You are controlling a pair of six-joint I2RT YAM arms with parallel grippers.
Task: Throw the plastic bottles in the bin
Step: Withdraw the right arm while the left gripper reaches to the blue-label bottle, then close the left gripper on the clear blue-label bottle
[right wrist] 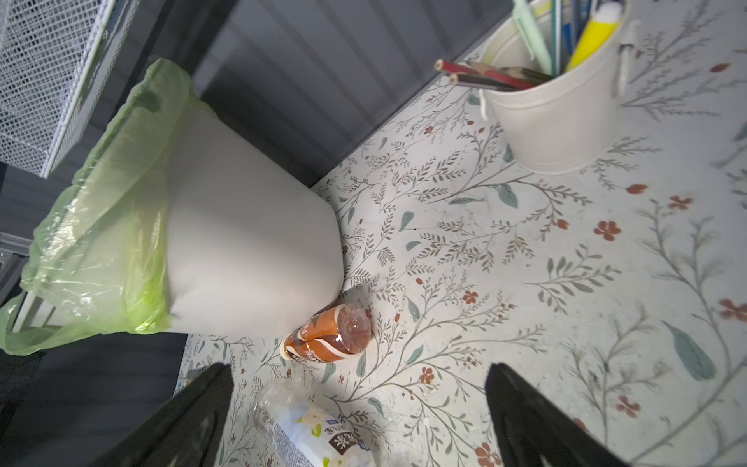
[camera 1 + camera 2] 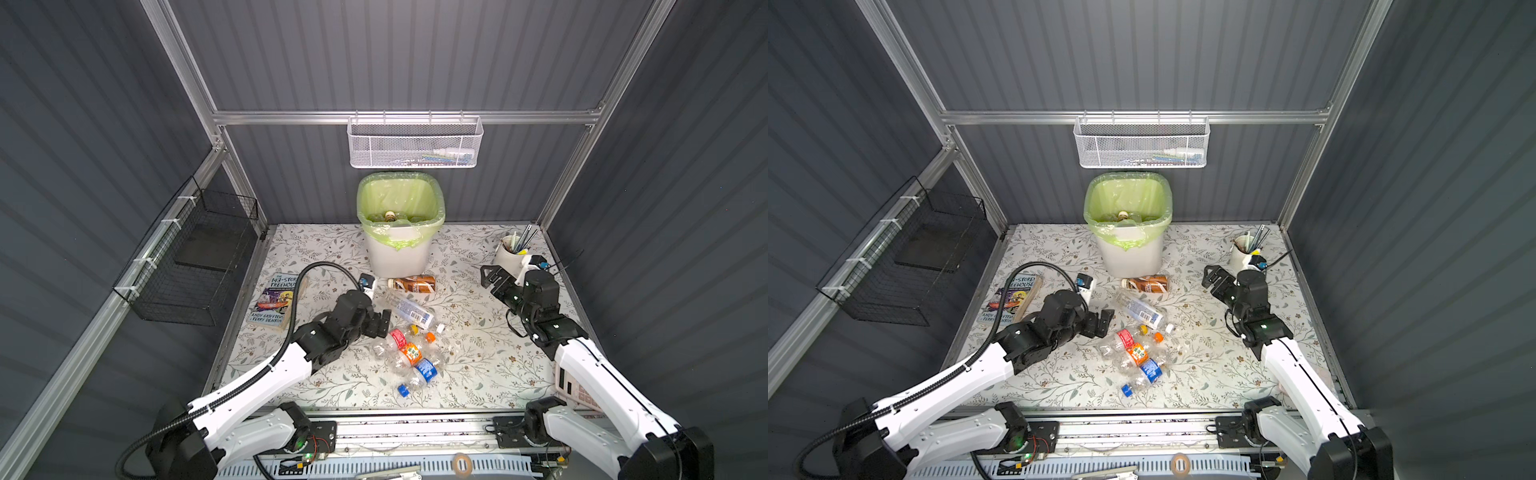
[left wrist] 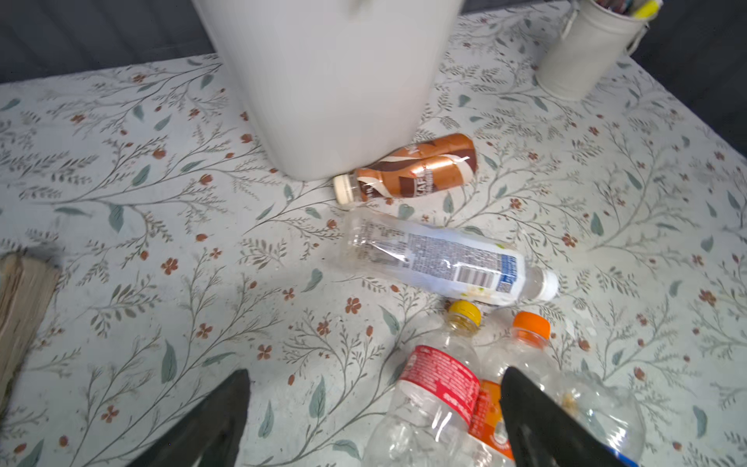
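Left gripper [image 2: 383,323]: jaws wide, empty; red-labelled bottle [image 3: 438,380] just ahead between them, off-centre; it should centre, lower, then close across the body.

Enclosed cell, dark grey ribbed walls [image 2: 395,54] on three sides, in both top views. Aluminium frame [image 2: 291,117] of extruded bars: uprights at the rear corners, a cross rail along the back wall, a sloping rail on the left wall. White mesh basket [image 2: 415,145] hangs from the back rail. Black wire basket [image 2: 187,266] is zip-tied to the left rail. Table [image 2: 478,365] is covered in a pale print of leaves and small red flowers. Book [image 2: 276,301] lies flat near the left edge, white cup of pens [image 2: 509,257] stands at the far right corner. Metal slotted rail [image 2: 415,428] runs along the front edge. Light soft and even, table brighter than the walls.
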